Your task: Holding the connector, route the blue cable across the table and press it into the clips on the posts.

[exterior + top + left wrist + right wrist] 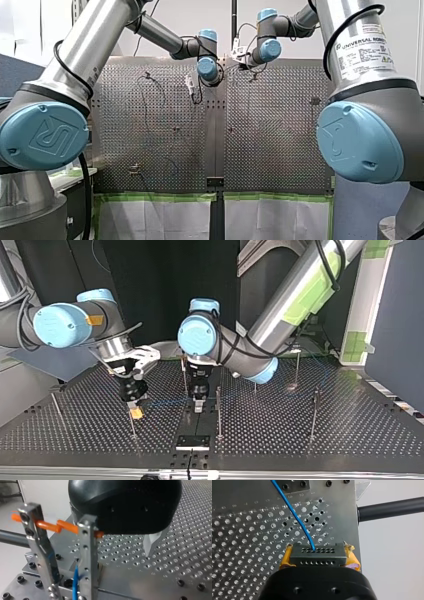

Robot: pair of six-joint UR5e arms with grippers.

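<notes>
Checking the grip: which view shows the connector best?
The right wrist view: the connector sits close up between my right tool's yellow pads, the blue cable entering it. In the top view it is too small to tell; the front and left wrist views do not show it.

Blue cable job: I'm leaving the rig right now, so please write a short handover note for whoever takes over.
Right gripper: shut on the connector, yellow pads either side.
Left gripper: low beside two posts; open or shut, cannot tell.
Blue cable: leaves the connector and runs over the table; at the near post it sits below the orange clip, not in it.
Done: connector gripped.
Left: pressing the cable into the clips.
</notes>
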